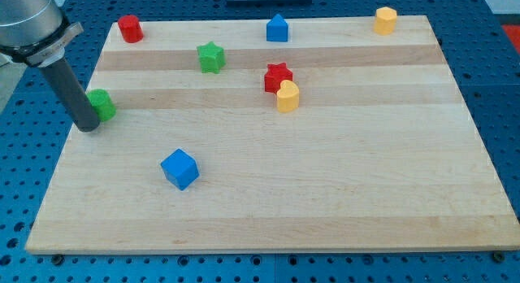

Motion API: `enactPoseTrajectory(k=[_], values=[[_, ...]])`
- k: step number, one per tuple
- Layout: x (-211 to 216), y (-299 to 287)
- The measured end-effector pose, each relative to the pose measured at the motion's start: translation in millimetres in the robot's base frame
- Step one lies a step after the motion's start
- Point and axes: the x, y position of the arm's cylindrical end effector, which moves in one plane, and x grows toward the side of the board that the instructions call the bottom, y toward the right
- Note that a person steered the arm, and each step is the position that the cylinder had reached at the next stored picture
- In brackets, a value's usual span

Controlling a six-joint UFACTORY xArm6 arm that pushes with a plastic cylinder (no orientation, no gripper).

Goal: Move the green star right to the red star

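Nearest, a blue cube (179, 168) on the wooden board (325, 210), well apart from everything else, not part of this job.

Farther back at the left edge, my tip (87, 127), pressed down on the board right beside a green block (101, 104), touching it or almost touching; hard to tell its shape behind the rod. No jaws here at all, just a plain rod for pushing, so nothing open, nothing closed, nothing held.

Over to the right, a yellow block (288, 96), snug against the near right side of the red star (278, 76). Probably a bit in the way, so best to come at the red star from its left.

Farther still, the green star (211, 57), left of the red star, a clear gap between them. Not yet moved. Probably needs my tip on its left side first, then a push to the right.

At the far edge, a red cylinder (130, 28) on the left, a blue block with a pointed top (278, 28) in the middle, and a yellow block in the far right corner (385, 20). All out of the way.
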Motion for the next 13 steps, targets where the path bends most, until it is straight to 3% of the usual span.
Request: enactPoseTrajectory(k=[3, 4, 5, 7, 8, 13], values=[[1.8, 7.6], [1.8, 41.7], [-24.4, 85.5], [-130.3, 88.0], [-143.3, 107.1], [-143.4, 319.7]])
